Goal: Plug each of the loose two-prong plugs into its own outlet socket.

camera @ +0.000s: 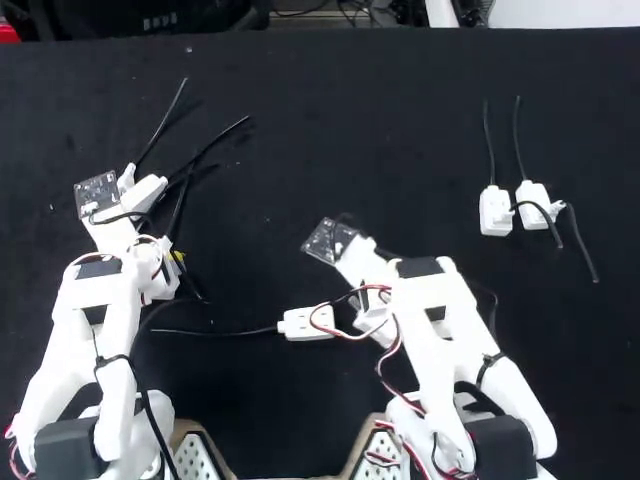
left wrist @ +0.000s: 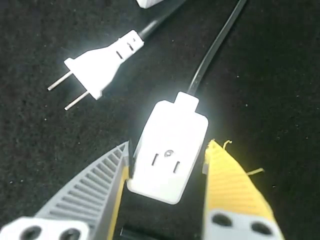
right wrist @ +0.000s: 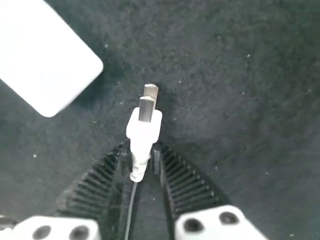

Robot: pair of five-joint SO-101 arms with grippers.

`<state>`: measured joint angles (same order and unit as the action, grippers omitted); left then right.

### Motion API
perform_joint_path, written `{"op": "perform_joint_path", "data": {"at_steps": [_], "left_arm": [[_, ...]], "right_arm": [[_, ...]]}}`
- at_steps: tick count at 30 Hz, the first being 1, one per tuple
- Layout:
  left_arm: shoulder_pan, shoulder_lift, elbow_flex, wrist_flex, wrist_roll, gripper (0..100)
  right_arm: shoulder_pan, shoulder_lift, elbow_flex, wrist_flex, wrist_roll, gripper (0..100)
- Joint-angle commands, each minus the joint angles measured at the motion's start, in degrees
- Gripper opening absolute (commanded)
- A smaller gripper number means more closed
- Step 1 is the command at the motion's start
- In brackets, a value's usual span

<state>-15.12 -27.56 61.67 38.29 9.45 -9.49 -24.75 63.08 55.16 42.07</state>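
- Two grippers, and only the right one is full. Your right gripper (right wrist: 141,148) is squeezed tight on a white plug (right wrist: 143,125), low on its body where the wire comes out.
- The plug's two prongs (right wrist: 149,96) point straight out, away from the gripper and in line with it.
- Just past the prongs, a white block (right wrist: 45,65) lies on the black cloth (right wrist: 240,75). It sits off to one side of where the prongs point, not straight ahead. I cannot tell which face has the slots.
- I think you must turn the plug toward that block before you push.
- Your left gripper (left wrist: 168,150) stands open around a white socket (left wrist: 172,125). Its slots face back toward the wrist, and its cord (left wrist: 215,45) runs away from the gripper.
- A loose plug (left wrist: 100,62) lies near that socket, not touching it. Its pins (left wrist: 65,92) point off to the side, not at the socket. The left arm is nearest to it, and that grip is free.
- From above, a white piece (camera: 305,322) lies sideways between the two arms.
- Far off on the right of the cloth, two more white pieces (camera: 495,212) sit side by side, well apart from both arms.
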Motion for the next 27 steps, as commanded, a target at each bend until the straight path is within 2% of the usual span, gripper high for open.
{"op": "perform_joint_path", "data": {"at_steps": [1,4,7,17,22,27], "left_arm": [[-0.3,-1.1,-0.3,-0.6,0.3,24],[-0.5,-1.1,-0.3,-0.6,0.3,24],[-0.6,-1.1,-0.3,-0.6,0.3,24],[-0.6,-1.1,-0.3,-0.6,0.3,24],[-0.6,-1.1,-0.3,-0.6,0.3,24],[-0.6,-1.7,0.5,-0.9,0.3,24]], "right_arm": [[1.0,-1.0,-2.9,-2.6,-4.9,1.5],[0.9,-0.8,-2.6,-4.3,-8.8,3.7],[0.9,-0.8,-2.6,-4.4,-9.6,7.2],[0.7,-0.8,-2.9,-4.7,-9.9,5.1],[-4.0,0.7,-2.1,-6.2,-12.0,10.9],[-6.1,5.1,-3.3,-7.6,-14.0,5.4]]}}
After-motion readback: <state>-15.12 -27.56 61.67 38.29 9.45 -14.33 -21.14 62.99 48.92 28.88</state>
